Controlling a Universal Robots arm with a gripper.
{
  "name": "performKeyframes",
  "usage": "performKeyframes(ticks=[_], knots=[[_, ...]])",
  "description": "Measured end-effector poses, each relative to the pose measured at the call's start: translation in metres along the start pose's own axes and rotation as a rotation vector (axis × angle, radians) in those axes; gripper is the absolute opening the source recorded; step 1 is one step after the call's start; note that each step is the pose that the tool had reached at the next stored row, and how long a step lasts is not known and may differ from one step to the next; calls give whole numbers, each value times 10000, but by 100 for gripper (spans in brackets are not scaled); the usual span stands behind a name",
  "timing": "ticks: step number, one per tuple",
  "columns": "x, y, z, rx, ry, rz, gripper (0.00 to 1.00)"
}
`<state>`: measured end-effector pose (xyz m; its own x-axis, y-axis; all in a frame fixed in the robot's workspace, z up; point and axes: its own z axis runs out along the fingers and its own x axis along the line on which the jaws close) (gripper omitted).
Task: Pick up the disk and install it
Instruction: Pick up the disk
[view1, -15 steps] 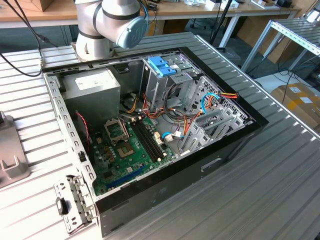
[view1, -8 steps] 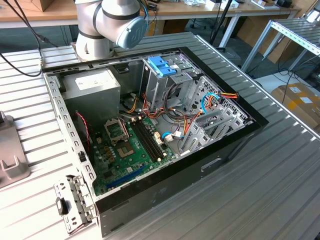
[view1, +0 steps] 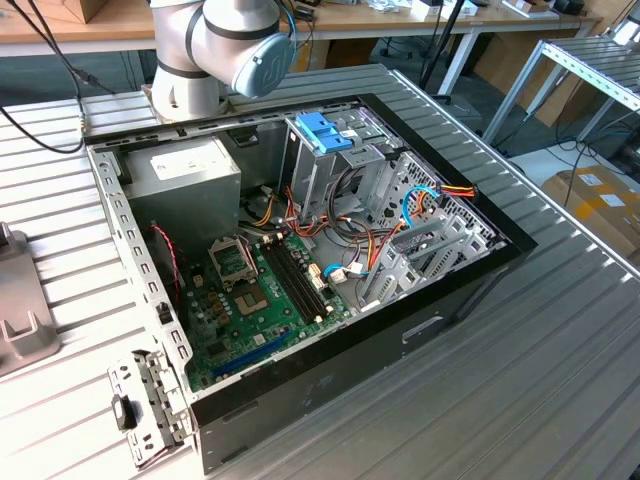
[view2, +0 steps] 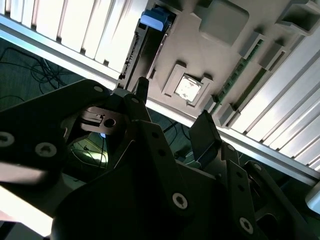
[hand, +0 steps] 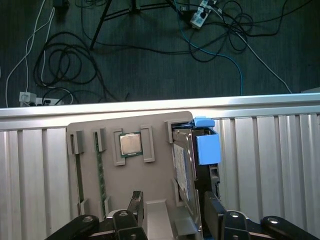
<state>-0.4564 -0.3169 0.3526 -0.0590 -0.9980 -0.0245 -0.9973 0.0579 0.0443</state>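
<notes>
The gripper (hand: 173, 207) is matte black, with bolted links and two flat, blunt fingers (hand: 213, 212). The fingers are part open and hold nothing. In both wrist views the gripper (view2: 174, 107) hangs over the tray (hand: 150, 125), and neither finger touches anything there.

The tray is smooth grey moulded plastic with raised blocks and narrow slots. The disk (hand: 182, 160) stands on edge in a slot at one side of the tray, a thin dark metal slab with a white label on one face. A glossy blue plastic rail (hand: 208, 148) caps its end near the tray's edge. In the second wrist view the disk (view2: 146, 47) shows as a dark strip with that blue cap.

A square chip (hand: 131, 144) with a shiny metal lid sits in a pocket mid-tray. A thin green memory stick (hand: 100, 172) stands in a slot on the tray's far side from the disk.

The tray rests on a ribbed aluminium table (hand: 270, 165).
</notes>
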Motion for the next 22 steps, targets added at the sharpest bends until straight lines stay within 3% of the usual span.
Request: performKeyframes(ticks=[22], knots=[[-24,21,25,-1,0,0,60]])
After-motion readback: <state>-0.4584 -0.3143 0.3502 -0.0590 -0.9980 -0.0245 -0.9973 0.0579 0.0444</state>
